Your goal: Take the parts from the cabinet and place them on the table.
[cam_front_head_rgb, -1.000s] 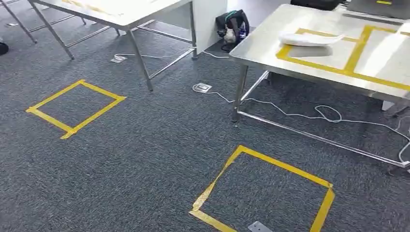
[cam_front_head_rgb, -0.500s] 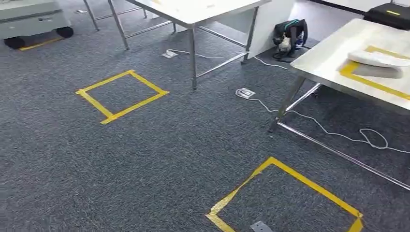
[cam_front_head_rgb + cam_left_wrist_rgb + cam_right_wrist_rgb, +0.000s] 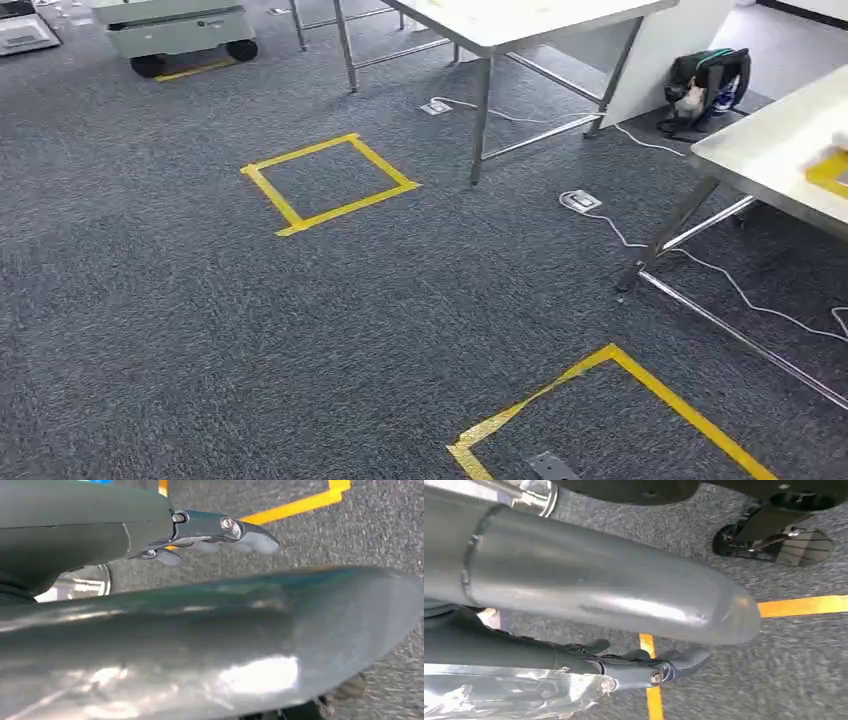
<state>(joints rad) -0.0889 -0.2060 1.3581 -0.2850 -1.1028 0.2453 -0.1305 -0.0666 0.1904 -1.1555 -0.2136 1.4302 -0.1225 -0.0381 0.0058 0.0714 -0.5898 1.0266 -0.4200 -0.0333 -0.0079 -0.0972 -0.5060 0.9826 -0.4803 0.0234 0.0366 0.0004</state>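
Parts tally, left to right: left hand (image 3: 210, 530) over carpet, fingers straight, holding nothing; right hand (image 3: 639, 667) likewise empty, fingers loosely apart. I log a yellow tape square (image 3: 328, 183), then the surface (image 3: 770, 150), one white part (image 3: 838, 140) at its far-right edge.

Grey carpet floor (image 3: 180, 300) carries a yellow tape square (image 3: 330, 183), and a second tape square (image 3: 610, 420) lies nearer the camera, to its right. A white cable (image 3: 700, 265) runs from a floor socket (image 3: 580, 201), right of the first square, under a steel table (image 3: 770, 150). A black bag (image 3: 708, 85) sits beyond the socket, and a wheeled cart (image 3: 175, 30) stands far left of the first square.
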